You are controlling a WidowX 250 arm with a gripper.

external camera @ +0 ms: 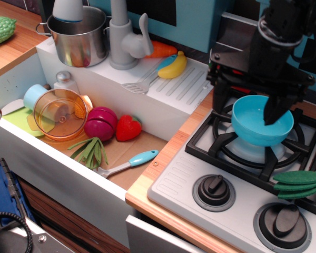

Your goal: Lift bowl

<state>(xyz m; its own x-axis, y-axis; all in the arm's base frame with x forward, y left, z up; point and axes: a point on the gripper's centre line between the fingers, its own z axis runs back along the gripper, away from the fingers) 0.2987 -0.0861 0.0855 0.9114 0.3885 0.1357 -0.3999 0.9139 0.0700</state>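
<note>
The sky-blue bowl (259, 132) sits upright on the back left burner of the toy stove (200, 158). My black gripper (246, 106) hangs over it with its jaws apart. The left finger (219, 100) is down just outside the bowl's left rim. The right finger (274, 109) reaches inside the bowl near its far right wall. The bowl rests on the burner grate, and I cannot tell whether either finger touches it. The gripper body does not hide the bowl's back rim.
Two stove knobs (215, 188) sit in front of the burner, and green toy beans (300, 183) lie at the right. A red pepper (241, 81) lies behind the gripper. The sink (21, 153) at the left holds an orange container (60, 113) and toy food. A steel pot (80, 34) and a faucet (125, 37) stand at the back.
</note>
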